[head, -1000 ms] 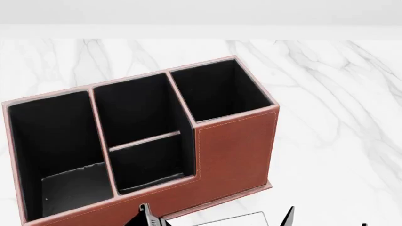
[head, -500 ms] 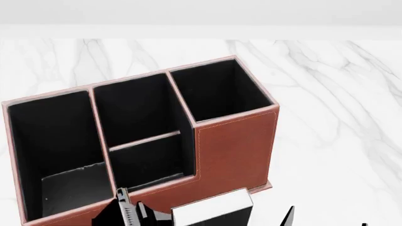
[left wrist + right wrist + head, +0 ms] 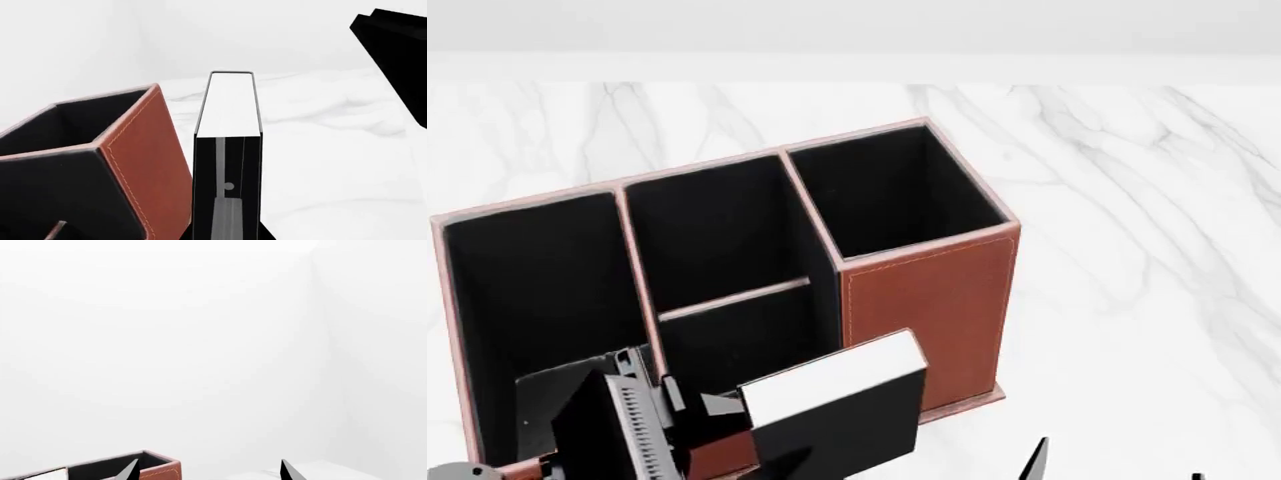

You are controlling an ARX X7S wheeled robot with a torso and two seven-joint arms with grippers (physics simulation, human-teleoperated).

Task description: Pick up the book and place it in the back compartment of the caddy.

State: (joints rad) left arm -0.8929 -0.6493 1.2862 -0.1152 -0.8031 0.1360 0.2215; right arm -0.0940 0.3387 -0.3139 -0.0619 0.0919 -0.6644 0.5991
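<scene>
The reddish-brown caddy point(image 3: 928, 300) stands on the marble table, its four black-lined cells open. My left gripper point(image 3: 737, 428) is shut on the black book point(image 3: 834, 400) and holds it raised and tilted, white page block up, in front of the caddy's low front wall. In the left wrist view the book point(image 3: 227, 150) stands between the jaws of the left gripper point(image 3: 227, 235), right beside the caddy's tall corner point(image 3: 143, 150). My right gripper point(image 3: 208, 472) is open and empty. Its tips show at the bottom right of the head view point(image 3: 1121, 472), with the caddy's corner point(image 3: 163, 472) near them.
The white marble table point(image 3: 1121, 200) stretches right of and behind the caddy. A plain white wall lies beyond its far edge. A black part of the right arm point(image 3: 393, 50) shows in the left wrist view.
My left gripper has risen and moved left with the book. The book now overlaps the caddy's front wall in the head view. The right gripper has not moved.
</scene>
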